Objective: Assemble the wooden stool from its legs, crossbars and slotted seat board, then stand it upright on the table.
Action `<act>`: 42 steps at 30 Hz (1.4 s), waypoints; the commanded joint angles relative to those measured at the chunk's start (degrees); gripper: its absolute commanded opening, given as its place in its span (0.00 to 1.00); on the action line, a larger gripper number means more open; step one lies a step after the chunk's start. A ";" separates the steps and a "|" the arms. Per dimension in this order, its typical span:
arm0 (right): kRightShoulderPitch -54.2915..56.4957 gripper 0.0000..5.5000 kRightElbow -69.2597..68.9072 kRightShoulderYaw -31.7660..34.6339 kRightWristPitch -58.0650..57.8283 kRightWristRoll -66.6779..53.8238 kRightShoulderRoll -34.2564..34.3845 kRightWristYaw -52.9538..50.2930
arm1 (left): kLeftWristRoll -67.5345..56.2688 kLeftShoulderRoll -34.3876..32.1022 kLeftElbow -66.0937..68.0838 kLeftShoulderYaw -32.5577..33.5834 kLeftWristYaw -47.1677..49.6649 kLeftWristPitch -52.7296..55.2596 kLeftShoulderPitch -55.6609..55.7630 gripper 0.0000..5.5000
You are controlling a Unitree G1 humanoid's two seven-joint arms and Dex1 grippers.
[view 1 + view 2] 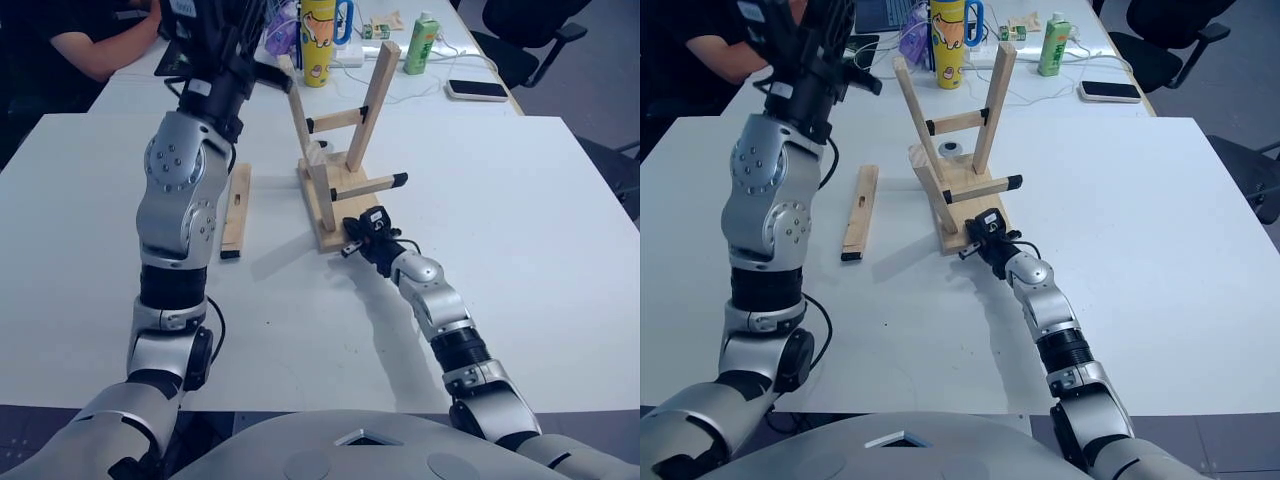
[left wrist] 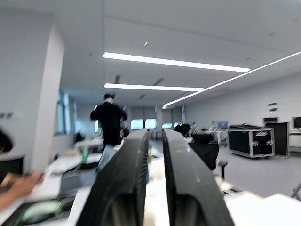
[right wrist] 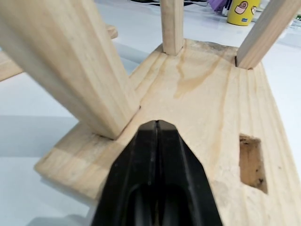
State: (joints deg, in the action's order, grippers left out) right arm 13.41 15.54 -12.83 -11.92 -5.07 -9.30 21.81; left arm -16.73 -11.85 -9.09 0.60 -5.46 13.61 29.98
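If the clenched right gripper [image 1: 349,247] at the middle shoves the seat board [image 1: 333,224], the wobbly legs [image 1: 373,92] could tip over.

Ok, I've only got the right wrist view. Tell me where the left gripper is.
Observer: The left gripper is high above the table's far left side, shut, holding nothing.
Operator: Find me the fourth leg.
Observer: A loose leg lies flat on the table, to the left of the seat board.
Operator: Report the crossbars.
Observer: The upper crossbar joins two legs. The lower crossbar sticks out with one end free.
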 commanded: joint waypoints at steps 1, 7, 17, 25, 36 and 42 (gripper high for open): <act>-4.24 0.00 1.31 -5.13 -7.70 2.20 -0.49 3.62 | 3.10 -0.56 1.39 2.47 3.60 5.11 -9.87 0.22; -2.35 0.00 1.32 -6.46 -8.54 2.72 1.38 2.12 | 5.20 -0.33 3.36 6.22 6.83 9.87 -17.05 0.39; -0.33 0.00 3.37 -4.84 -4.55 4.56 1.53 -0.31 | 3.38 2.32 5.91 4.23 2.72 18.66 -20.75 0.62; -4.81 0.08 -7.88 -1.15 -3.93 0.31 -0.11 2.64 | 4.75 3.18 8.27 3.66 2.78 21.40 -21.97 0.62; -9.69 0.36 -22.13 -1.34 -10.31 -1.94 -2.90 5.00 | 5.05 2.41 12.29 4.31 2.00 27.85 -22.60 0.62; -10.42 0.36 -36.00 0.93 -22.78 -10.09 -5.21 8.35 | 10.22 -3.63 21.47 -1.22 -3.15 27.21 -23.29 0.53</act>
State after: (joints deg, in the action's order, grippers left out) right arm 1.87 -16.66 -13.47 -30.49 -12.39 -14.29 29.62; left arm -8.83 -14.04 4.34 0.67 -7.72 37.34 11.13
